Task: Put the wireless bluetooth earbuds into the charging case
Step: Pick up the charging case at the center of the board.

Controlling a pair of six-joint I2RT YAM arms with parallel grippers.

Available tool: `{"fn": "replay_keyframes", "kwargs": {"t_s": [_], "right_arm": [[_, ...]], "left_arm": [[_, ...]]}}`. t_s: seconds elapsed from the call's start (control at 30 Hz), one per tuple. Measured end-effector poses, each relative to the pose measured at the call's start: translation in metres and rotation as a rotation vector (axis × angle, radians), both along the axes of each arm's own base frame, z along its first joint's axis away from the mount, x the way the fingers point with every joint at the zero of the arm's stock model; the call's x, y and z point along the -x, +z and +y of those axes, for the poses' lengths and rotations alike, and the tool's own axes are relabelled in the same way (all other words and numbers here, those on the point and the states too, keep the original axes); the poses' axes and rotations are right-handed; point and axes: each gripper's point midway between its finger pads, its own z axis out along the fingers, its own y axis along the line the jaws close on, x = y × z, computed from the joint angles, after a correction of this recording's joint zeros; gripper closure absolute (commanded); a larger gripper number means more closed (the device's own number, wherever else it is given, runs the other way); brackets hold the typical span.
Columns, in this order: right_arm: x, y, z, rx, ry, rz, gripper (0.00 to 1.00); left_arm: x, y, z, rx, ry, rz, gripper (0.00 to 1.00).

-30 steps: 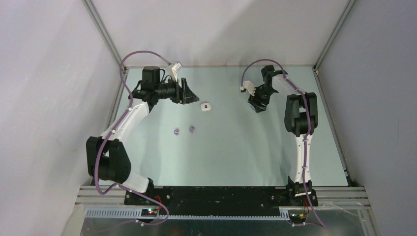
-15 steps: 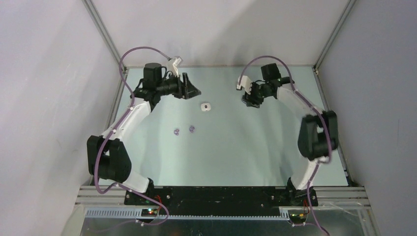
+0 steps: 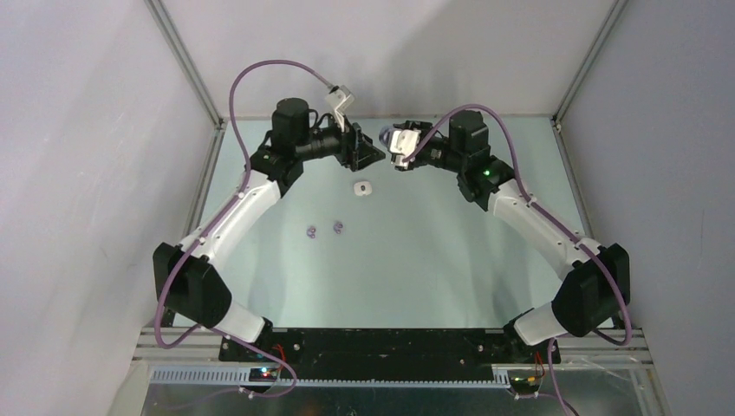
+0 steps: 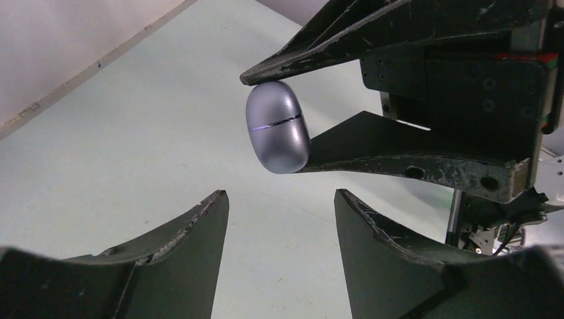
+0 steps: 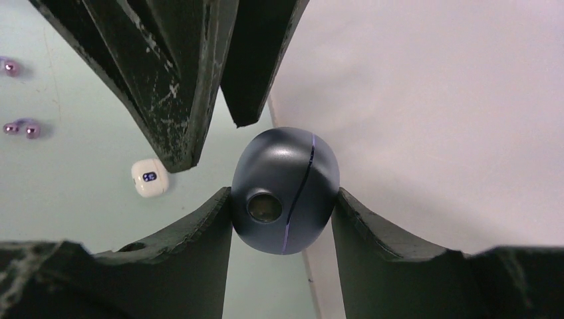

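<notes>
My right gripper [image 3: 390, 143] is shut on a closed, egg-shaped purple-grey charging case [image 5: 286, 189] and holds it in the air at the back centre. The case also shows in the left wrist view [image 4: 278, 126] and in the top view [image 3: 386, 134]. My left gripper [image 3: 371, 156] is open and empty, tips facing the case, a short gap away [image 4: 281, 199]. Two purple earbuds [image 3: 311, 231] [image 3: 338, 228] lie on the table left of centre, also seen in the right wrist view [image 5: 20, 127]. No white earbuds show.
A small white case [image 3: 362, 187] with a blue mark lies on the table just below the two grippers, also in the right wrist view [image 5: 149, 178]. The back wall stands close behind both grippers. Side walls and frame posts bound the table.
Both arms have swung in to the back centre. My right gripper moved left and my left gripper moved right and up, and they now face each other tip to tip.
</notes>
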Motion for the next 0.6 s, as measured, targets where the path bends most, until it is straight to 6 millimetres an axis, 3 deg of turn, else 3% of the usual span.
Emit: {"fn": "replay_keyframes", "kwargs": {"t_s": [0.27,0.6], "right_arm": [[0.006,0.017,0.017,-0.019,0.022,-0.087,0.72],[0.005,0.017,0.018,-0.001,0.020,-0.122,0.72]], "left_arm": [[-0.001,0.003,-0.001,0.004,-0.002,-0.019,0.37],[0.005,0.013,-0.005,0.045,-0.066,-0.032,0.32]]}}
